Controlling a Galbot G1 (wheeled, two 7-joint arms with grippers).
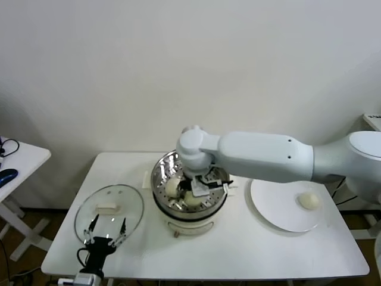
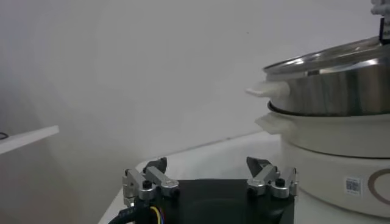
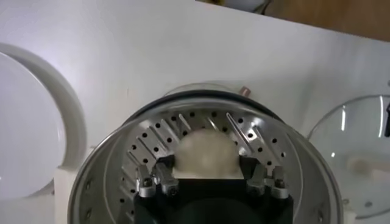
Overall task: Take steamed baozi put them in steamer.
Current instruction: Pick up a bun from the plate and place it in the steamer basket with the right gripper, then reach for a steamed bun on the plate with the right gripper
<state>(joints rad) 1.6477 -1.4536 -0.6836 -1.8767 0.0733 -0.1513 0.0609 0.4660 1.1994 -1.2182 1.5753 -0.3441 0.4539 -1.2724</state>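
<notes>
Gripping a baozi (image 3: 206, 153) inside the steamer (image 1: 159, 179), the right claw (image 3: 207, 176) sits low between its steel walls.
One baozi (image 1: 309, 201) waits on the white plate (image 1: 271, 205) beside it; the left claw (image 1: 106, 229) hangs spread at the table's (image 1: 238, 250) front edge over the glass lid (image 1: 89, 205).

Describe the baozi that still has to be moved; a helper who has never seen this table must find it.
Start at the white table and find the steel steamer at its middle. On the robot's right of it lies a flat white plate. The lone baozi sits near that plate's far right edge; unlike the buns in the steamer, it lies in the open, with no tool near it.
</notes>
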